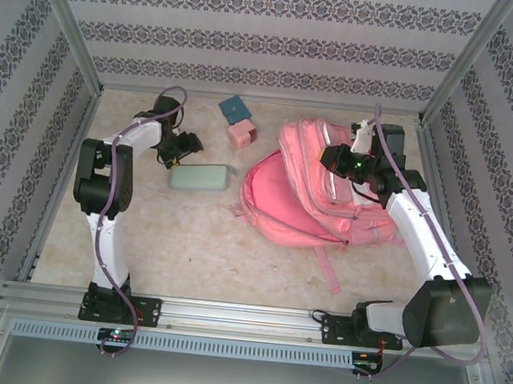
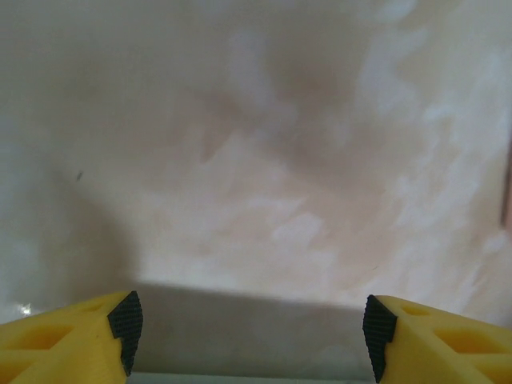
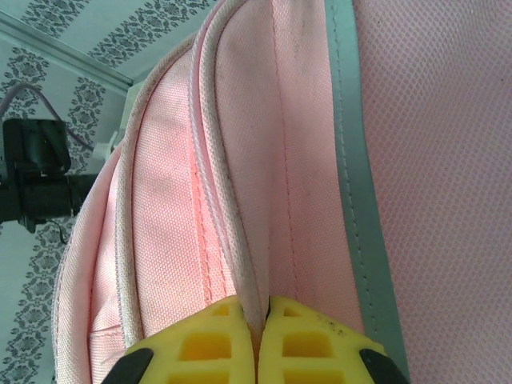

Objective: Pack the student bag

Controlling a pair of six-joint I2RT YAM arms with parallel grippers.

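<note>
Since the large pink fabric student bag (image 3: 200, 200) looks soft and floppy, its piped seam (image 3: 237, 264) seems the surest hold; the right end effector (image 3: 262, 324) is clamped on it there, the left end effector (image 2: 252, 332) standing apart above the counter (image 2: 280, 160).

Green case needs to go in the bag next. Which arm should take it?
Left, I'd say. The left tool is open, holds nothing, and sits close by the green case. The right tool is shut on a seam of the backpack, so it's busy, and it's farther from the case.
</note>
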